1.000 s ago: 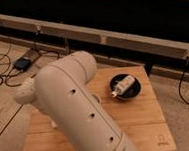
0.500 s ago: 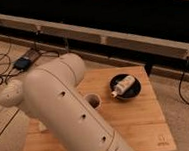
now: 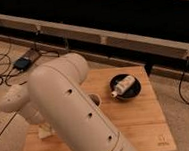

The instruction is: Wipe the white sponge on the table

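Observation:
My white arm [image 3: 74, 112] fills the left half of the view and covers much of the wooden table [image 3: 142, 118]. Its rounded joint [image 3: 15, 100] hangs over the table's left edge. A small cream-white patch that looks like the white sponge [image 3: 45, 132] peeks out under the arm, resting on the table's left side. My gripper is down at that spot, almost wholly hidden behind the arm's links.
A cup [image 3: 94, 98] shows partly beside the arm near the table's middle. A dark bowl [image 3: 132, 89] holding a white bottle [image 3: 122, 87] stands at the back right. Cables and a black box [image 3: 22, 63] lie on the floor to the left. A long rail runs behind the table.
The arm has swung left and its joint now hangs past the table's left edge. The cup still shows. Bowl and bottle have not moved.

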Available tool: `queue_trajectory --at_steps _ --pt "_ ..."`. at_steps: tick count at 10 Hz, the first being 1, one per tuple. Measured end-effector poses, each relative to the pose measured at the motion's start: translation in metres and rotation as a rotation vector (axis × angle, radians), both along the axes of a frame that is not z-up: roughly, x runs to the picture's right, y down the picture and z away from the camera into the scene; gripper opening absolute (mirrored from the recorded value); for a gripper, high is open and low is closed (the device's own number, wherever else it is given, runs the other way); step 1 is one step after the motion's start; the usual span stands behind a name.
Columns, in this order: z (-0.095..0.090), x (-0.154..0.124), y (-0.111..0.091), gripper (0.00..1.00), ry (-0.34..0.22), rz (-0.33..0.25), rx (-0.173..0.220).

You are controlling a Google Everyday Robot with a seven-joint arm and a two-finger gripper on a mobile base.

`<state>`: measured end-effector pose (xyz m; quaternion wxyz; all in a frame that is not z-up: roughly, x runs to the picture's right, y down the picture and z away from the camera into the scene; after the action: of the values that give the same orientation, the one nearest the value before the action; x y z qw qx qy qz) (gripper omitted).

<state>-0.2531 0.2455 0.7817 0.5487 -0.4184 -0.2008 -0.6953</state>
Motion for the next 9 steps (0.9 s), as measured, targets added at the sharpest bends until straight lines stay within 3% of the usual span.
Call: queue_trajectory --at_steps 3,6,9 --pt "-0.005 0.002 -0.005 0.44 -0.035 0.128 -0.017" --pt "-0.008 0.018 -0.018 0.75 -0.059 0.201 -0.012" --pt "-0.012 0.027 -0.023 0.8 -0.084 0.211 -0.009"
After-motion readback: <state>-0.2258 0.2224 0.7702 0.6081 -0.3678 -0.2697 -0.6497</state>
